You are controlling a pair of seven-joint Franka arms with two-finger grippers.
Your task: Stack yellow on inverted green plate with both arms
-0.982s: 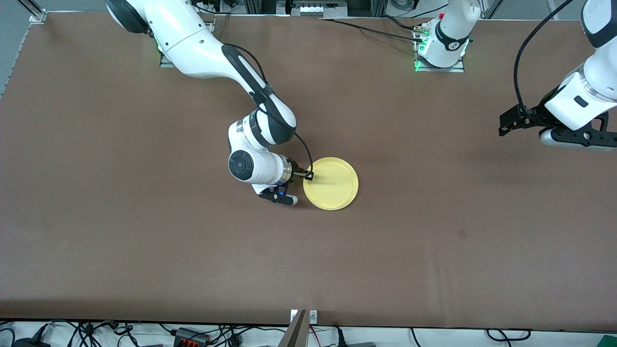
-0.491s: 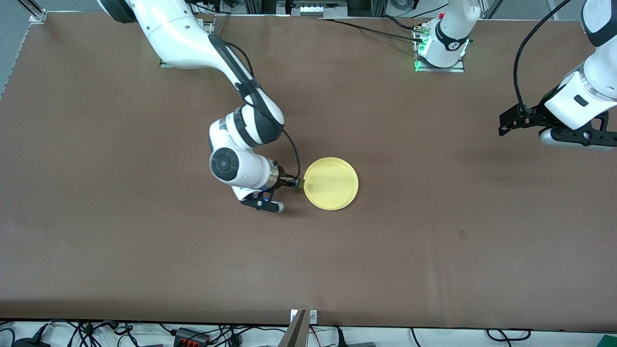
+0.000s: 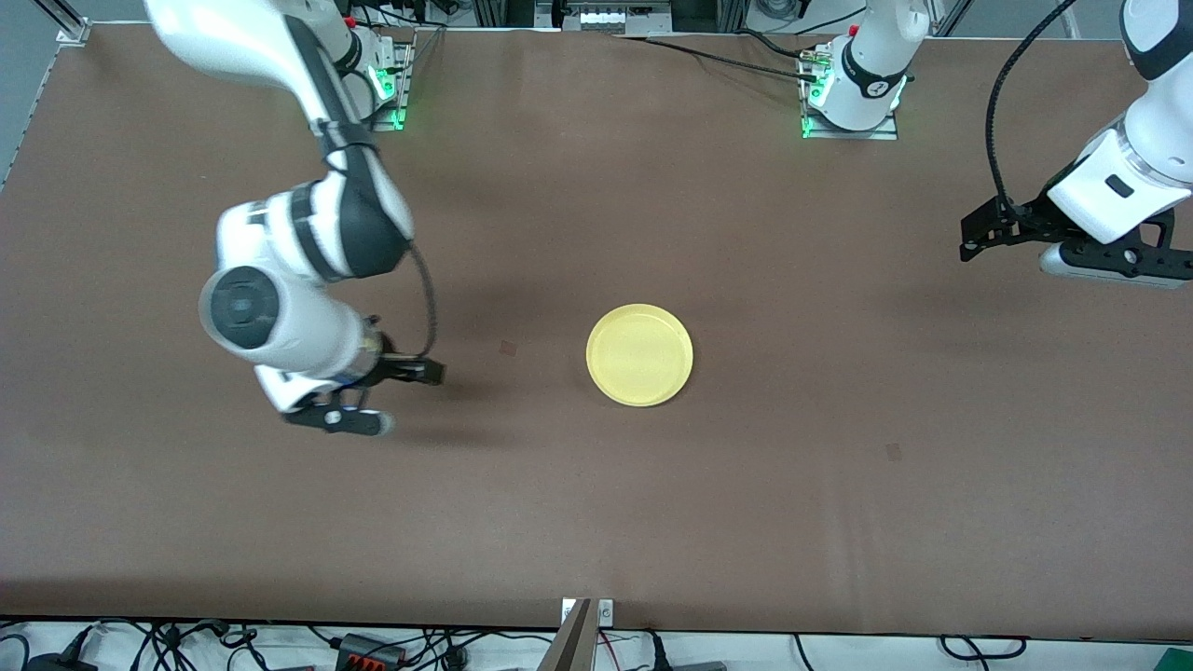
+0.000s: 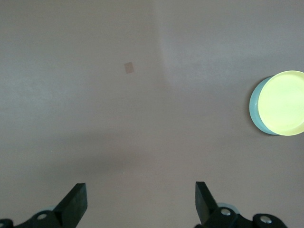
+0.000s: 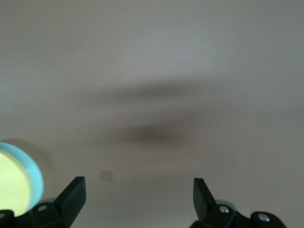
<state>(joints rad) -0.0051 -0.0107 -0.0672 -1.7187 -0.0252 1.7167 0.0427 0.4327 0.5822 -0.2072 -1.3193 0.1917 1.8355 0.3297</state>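
Fingers of right gripper [image 3: 410, 396] spread wide, empty, over bare table [image 3: 839, 522] toward right arm's end, well apart from plates. Left gripper [image 3: 974, 244] fingers [image 4: 76, 204] also wide, empty, waiting over left arm's end. Yellow [image 3: 639, 355] rests mid-table atop green plate [image 4: 255, 108], only mint rim peeking; stack looks done, though inversion hard to confirm. Round plates, no long axis; right gripper nearer stack

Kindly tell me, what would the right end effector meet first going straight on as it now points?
Likely bare table, as the right end effector points beside the yellow plate, though depth is unclear.
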